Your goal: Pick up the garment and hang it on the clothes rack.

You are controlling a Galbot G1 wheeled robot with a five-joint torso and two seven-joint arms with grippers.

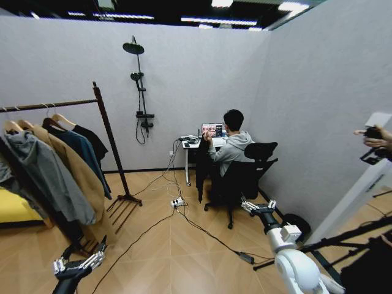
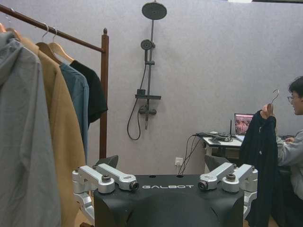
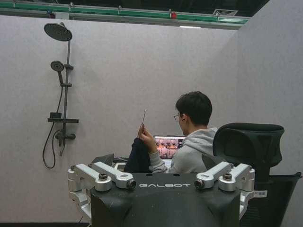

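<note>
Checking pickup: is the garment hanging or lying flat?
Hanging: the garment dangles from a hanger in a seated person's raised hand.

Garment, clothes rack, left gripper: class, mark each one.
garment point(image 2: 259, 156): left wrist view, its hanging body.
clothes rack point(image 1: 110, 142): head view, its end post.
left gripper point(image 1: 79, 264): head view, between its fingertips.

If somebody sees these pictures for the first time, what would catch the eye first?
Probably the seated person at the desk by the back wall, holding up the black garment on a hanger. Next, the clothes rack on the left, crowded with coats. Both robot hands, left hand and right hand, hang open and empty.
</note>
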